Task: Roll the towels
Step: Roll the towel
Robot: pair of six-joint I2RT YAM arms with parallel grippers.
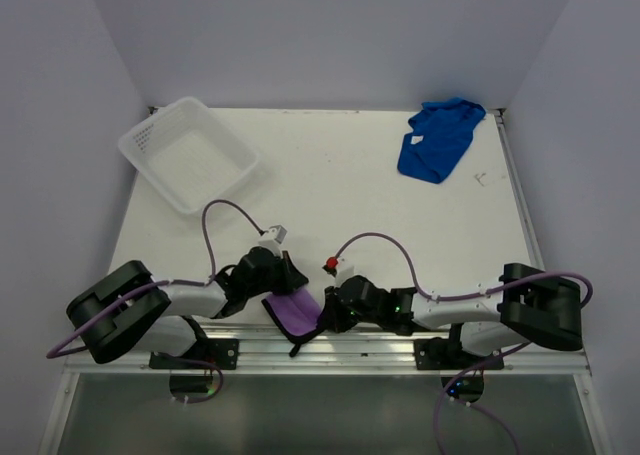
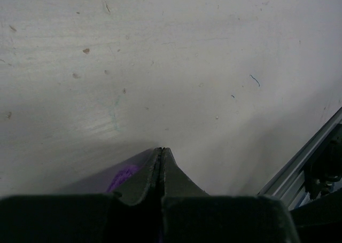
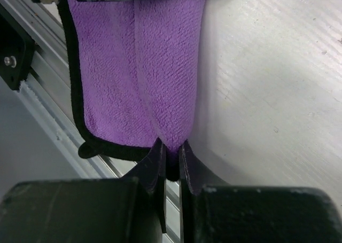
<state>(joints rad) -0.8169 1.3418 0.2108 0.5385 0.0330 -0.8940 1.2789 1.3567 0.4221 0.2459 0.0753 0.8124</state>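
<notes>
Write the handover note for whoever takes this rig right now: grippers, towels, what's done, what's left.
Left gripper: shut, fingers empty, just over one end of the purple towel.
Right gripper: shut on the opposite end, at a fold.
Purple towel: held by the right gripper only at the near table edge, not rolled.
Blue towel: crumpled at the far right corner, no gripper near it.
White basket: far left.
Done: neither towel is rolled.
Left: roll the purple towel, then the blue one.

The purple towel (image 3: 133,67) has black edging. The royal blue towel (image 1: 437,140) lies upper right. The white basket (image 1: 188,153), upper left, shows dotted holes. The tabletop (image 1: 330,175) is white.
</notes>
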